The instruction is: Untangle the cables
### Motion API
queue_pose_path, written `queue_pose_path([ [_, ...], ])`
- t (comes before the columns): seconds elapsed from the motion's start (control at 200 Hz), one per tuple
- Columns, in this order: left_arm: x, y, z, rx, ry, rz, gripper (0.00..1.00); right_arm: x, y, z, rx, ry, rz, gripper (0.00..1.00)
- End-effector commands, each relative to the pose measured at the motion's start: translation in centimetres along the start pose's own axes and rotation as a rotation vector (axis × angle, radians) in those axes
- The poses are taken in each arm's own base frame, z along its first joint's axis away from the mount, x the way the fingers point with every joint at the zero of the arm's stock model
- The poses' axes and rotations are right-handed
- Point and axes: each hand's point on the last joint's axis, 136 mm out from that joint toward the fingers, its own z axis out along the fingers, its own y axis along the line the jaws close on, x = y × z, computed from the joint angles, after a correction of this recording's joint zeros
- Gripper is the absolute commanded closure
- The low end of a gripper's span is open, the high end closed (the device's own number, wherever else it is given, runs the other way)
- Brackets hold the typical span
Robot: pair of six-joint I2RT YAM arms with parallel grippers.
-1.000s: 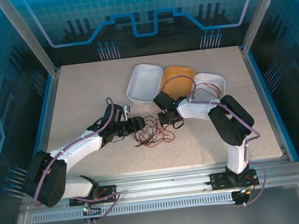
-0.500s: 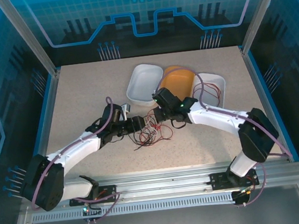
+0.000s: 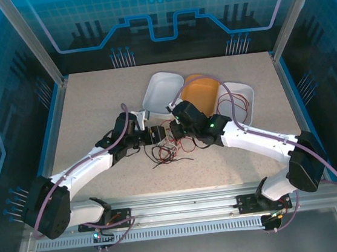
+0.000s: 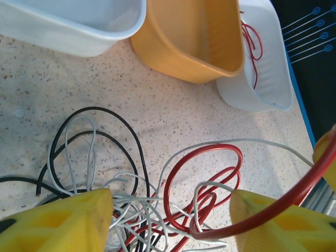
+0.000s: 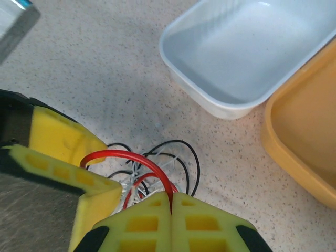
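Fingers [image 4: 58, 220] of the left gripper [image 3: 155, 133] stand spread, one on each side of the cables [image 4: 142, 205]. The tangle of white, black and red wire lies on the table [image 3: 93, 110] in the gap between them. White strands run up against the left pad, and a red strand [image 4: 294, 199] arches over the tip of the right one. Black loops fan out at the far left of the heap.

From above, the bundle sits near the middle of the table. It spreads toward the near edge from the two grippers, whose tips are close together over it.

Just to the right, the right gripper [image 5: 171, 218] has its fingers pressed together. They pinch the red strand, which curves up out of the bundle into the seam between the pads. The other wires lie on the table just beyond the tips.

Farther off stand a white bin [image 3: 160, 96], an orange bin [image 3: 204, 88] and a second white bin [image 3: 237, 85], which has a red wire [image 4: 254, 47] in it.
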Motion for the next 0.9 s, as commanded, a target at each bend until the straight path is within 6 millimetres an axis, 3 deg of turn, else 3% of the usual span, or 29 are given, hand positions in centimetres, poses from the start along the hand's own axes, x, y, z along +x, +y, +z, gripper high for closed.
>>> queue_pose_path([
  [0.0, -2.3, -2.9, -1.6, 0.088, -0.095, 0.047, 0.44, -3.0, 0.6, -1.5, -0.013, -0.097, -0.016, 1.00],
  [0.25, -3.8, -3.0, -3.5, 0.048, -0.175, 0.060, 0.64, -2.8, 1.5, -1.5, -0.037, -0.095, -0.016, 1.00],
  [0.52, -4.1, -3.8, -3.7, 0.074, -0.176, 0.062, 0.87, -2.1, 2.5, -1.3, -0.102, -0.090, 0.011, 1.00],
  [0.6, -4.3, -3.9, -3.8, 0.070, -0.174, 0.060, 1.00, -1.3, 2.4, -0.9, -0.107, -0.070, 0.025, 1.00],
  [0.66, -4.4, -4.1, -4.0, 0.070, -0.178, 0.058, 1.00, -0.6, 2.2, -0.6, -0.106, -0.060, 0.039, 0.86],
  [0.78, -4.7, -4.4, -4.6, 0.077, -0.198, 0.054, 1.00, 0.9, 1.6, -0.1, -0.110, -0.041, 0.086, 0.67],
  [0.896, -4.8, -4.5, -5.0, 0.080, -0.214, 0.054, 1.00, 1.6, 1.3, 0.2, -0.139, -0.039, 0.142, 0.62],
])
